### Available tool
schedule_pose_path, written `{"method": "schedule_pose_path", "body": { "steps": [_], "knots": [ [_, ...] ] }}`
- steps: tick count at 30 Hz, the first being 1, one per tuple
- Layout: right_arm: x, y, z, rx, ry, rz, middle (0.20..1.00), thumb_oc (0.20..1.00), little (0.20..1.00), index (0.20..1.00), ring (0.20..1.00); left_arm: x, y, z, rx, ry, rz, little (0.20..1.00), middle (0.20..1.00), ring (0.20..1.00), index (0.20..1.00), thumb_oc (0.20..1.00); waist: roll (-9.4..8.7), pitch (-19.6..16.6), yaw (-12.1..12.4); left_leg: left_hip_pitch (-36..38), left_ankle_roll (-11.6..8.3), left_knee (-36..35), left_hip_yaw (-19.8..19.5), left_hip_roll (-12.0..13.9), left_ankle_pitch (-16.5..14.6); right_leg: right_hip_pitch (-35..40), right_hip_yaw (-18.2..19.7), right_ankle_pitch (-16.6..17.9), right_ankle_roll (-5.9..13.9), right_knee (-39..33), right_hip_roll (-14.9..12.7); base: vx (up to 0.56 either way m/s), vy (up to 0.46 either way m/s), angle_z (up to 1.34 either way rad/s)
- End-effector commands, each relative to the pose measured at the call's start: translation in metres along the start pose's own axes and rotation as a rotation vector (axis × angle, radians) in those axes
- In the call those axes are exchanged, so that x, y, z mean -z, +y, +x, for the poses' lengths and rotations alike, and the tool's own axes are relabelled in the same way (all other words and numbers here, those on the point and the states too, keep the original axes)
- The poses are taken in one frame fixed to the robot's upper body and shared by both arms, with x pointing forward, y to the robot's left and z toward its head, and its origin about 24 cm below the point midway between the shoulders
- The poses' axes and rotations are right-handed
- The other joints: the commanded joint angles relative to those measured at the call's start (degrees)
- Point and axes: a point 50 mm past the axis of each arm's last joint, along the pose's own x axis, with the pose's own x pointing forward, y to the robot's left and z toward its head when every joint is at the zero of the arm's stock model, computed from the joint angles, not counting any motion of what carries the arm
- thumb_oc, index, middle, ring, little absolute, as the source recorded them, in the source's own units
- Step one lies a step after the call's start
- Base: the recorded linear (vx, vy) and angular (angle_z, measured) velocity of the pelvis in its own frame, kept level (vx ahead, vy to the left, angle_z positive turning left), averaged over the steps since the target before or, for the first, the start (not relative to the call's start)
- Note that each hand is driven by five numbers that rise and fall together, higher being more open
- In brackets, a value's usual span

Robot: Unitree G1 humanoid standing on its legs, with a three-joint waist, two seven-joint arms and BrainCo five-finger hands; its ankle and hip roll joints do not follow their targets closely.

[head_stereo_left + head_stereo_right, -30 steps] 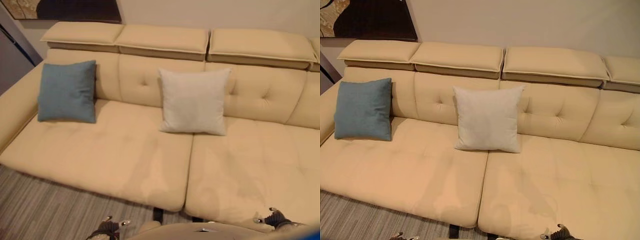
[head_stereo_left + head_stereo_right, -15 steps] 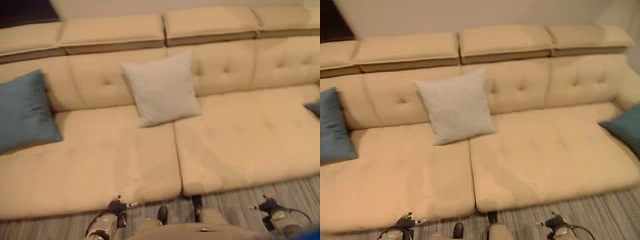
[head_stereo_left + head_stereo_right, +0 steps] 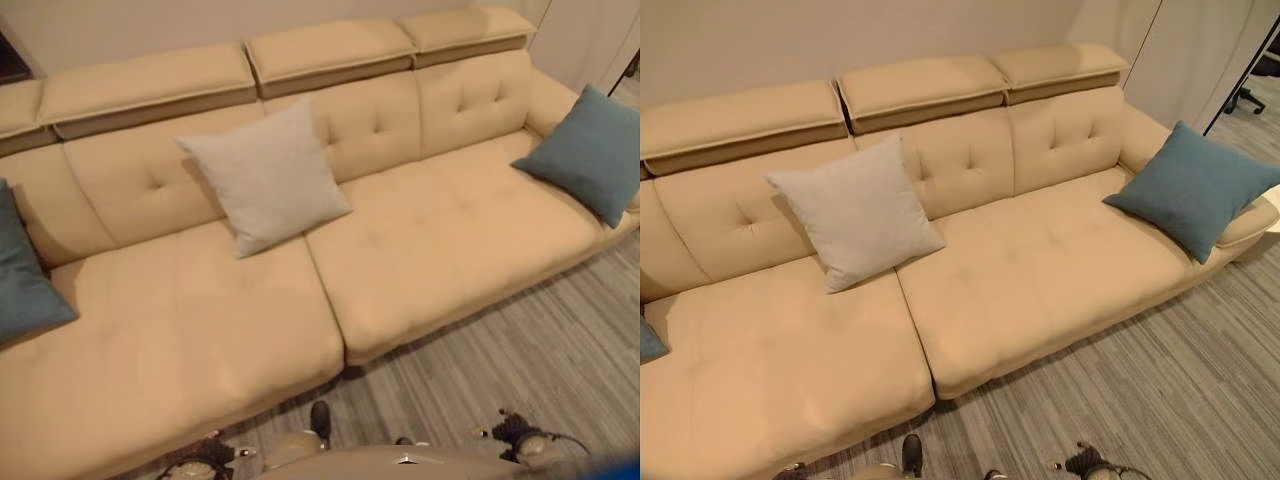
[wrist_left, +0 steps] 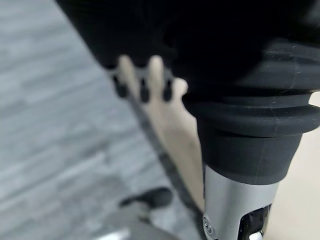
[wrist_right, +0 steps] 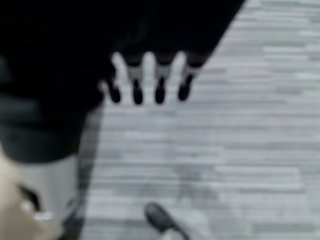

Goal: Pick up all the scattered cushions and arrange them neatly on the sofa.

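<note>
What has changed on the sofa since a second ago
Only the camera has swung toward the robot's right, bringing a second blue cushion at the right armrest into view. The light grey cushion leans on the backrest of the sofa as before, the left blue cushion is unmoved, and both hands, left hand and right hand, hang open holding nothing.

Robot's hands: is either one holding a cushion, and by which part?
Neither. The left hand and right hand hang open above the floor, holding nothing.
</note>
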Motion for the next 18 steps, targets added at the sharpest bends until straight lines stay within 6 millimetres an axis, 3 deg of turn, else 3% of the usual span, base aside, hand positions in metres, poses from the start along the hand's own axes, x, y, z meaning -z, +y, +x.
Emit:
{"method": "schedule_pose_path", "body": {
  "steps": [1, 2, 3, 7, 11, 15, 16, 18],
  "knots": [
    [-0.007, -0.021, 0.002, 0.055, -0.006, 0.009, 1.000, 1.000, 1.000, 1.000, 1.000, -0.027, 0.001, 0.004, -0.005, -0.067, 0.029, 1.000, 1.000, 1.000, 1.000, 1.000, -2.10, 2.58, -0.72, 1.64, 0.33, 6.10, -5.48, -3.49, -6.01, -0.83, 2.51, 9.87, 3.71, -5.68, -0.01, -0.07, -0.019, -0.44],
    [-0.003, -0.022, 0.002, 0.062, 0.006, 0.027, 1.000, 1.000, 1.000, 1.000, 1.000, -0.034, -0.006, 0.004, 0.011, -0.091, 0.041, 1.000, 1.000, 1.000, 1.000, 1.000, -2.09, 3.41, 0.20, 0.76, 0.17, 7.66, -12.19, -5.74, -5.55, -1.33, 4.51, 10.40, 3.43, -5.52, 0.52, -0.08, -0.010, -0.57],
    [-0.002, -0.022, 0.002, 0.061, 0.011, 0.033, 1.000, 1.000, 1.000, 1.000, 1.000, -0.035, -0.007, 0.004, 0.012, -0.092, 0.039, 1.000, 1.000, 1.000, 1.000, 1.000, -2.15, 3.36, 0.20, 0.49, 0.13, 7.17, -13.83, -6.42, -5.81, -1.52, 5.19, 10.67, 3.44, -5.69, 0.61, -0.09, -0.009, -0.66],
    [0.010, -0.016, 0.001, 0.046, 0.051, 0.053, 1.000, 1.000, 1.000, 1.000, 1.000, -0.033, -0.009, 0.004, 0.016, -0.084, 0.038, 1.000, 1.000, 1.000, 1.000, 1.000, -1.88, 2.16, -0.75, 1.68, 1.21, 3.55, -12.87, -6.68, -6.01, -2.33, 7.40, 11.93, 4.36, -6.40, 0.77, 0.00, 0.038, -0.54],
    [0.007, -0.015, 0.001, 0.043, 0.050, 0.047, 1.000, 1.000, 1.000, 1.000, 1.000, -0.030, -0.008, 0.004, 0.009, -0.069, 0.067, 1.000, 1.000, 1.000, 1.000, 1.000, -1.61, 2.12, -0.95, 2.73, 1.86, 1.84, -11.05, -6.60, -5.76, -3.45, 9.38, 12.65, 5.16, -5.69, 0.73, 0.00, 0.091, -0.63],
    [-0.009, -0.013, 0.002, 0.039, 0.003, 0.038, 1.000, 1.000, 1.000, 1.000, 1.000, -0.030, -0.001, 0.004, -0.012, -0.069, 0.082, 1.000, 1.000, 1.000, 1.000, 1.000, -1.37, 2.92, -0.23, 3.62, 2.48, 0.90, -7.48, -5.86, -5.66, -6.16, 9.13, 13.26, 6.22, -2.55, 0.76, -0.05, 0.063, -0.82],
    [-0.013, -0.011, 0.002, 0.038, -0.008, 0.025, 1.000, 1.000, 1.000, 1.000, 1.000, -0.028, 0.003, 0.004, -0.030, -0.062, 0.067, 1.000, 1.000, 1.000, 1.000, 1.000, -1.26, 3.58, 1.60, 4.67, 2.05, 0.55, -4.84, -4.97, -5.82, -6.15, 0.38, 13.49, 6.03, -1.99, -1.18, -0.04, -0.009, -1.70],
    [-0.012, -0.010, 0.002, 0.036, -0.007, 0.022, 1.000, 1.000, 1.000, 1.000, 1.000, -0.026, 0.007, 0.004, -0.042, -0.057, 0.053, 1.000, 1.000, 1.000, 1.000, 1.000, -1.23, 3.16, 1.91, 5.15, 1.68, -0.38, -3.63, -4.40, -5.43, -5.48, -5.02, 12.76, 5.40, -1.60, -1.91, -0.02, -0.033, -1.38]
  ]
}}
